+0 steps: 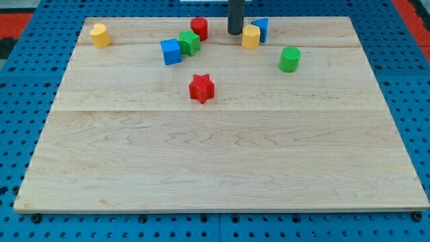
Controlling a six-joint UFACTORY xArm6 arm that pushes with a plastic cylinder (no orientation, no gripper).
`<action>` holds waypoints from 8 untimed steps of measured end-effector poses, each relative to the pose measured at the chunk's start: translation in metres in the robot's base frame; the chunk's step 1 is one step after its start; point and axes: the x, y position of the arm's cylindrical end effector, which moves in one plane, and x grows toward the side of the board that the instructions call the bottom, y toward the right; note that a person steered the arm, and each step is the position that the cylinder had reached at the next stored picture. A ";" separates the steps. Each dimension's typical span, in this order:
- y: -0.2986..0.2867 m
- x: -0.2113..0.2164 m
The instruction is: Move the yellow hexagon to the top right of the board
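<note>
One upright rod, my tip [234, 32] just left of yellow hexagon [250, 37].

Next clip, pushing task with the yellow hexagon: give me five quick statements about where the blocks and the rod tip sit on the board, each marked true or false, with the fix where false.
1. My tip is just to the view's left of a yellow block near the view's top. True.
2. The red star touches the green cylinder. False: they lie well apart, the star alone near the board's middle.
3. A second yellow block sits at the board's top left corner. True.
4. The blue cube lies at the view's bottom. False: it is in the upper part, beside a green block.
5. A blue block sits right behind the yellow block by my tip. True.
</note>
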 end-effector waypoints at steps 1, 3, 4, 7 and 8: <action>0.030 -0.021; 0.054 0.054; -0.017 0.058; 0.039 0.019; 0.094 0.019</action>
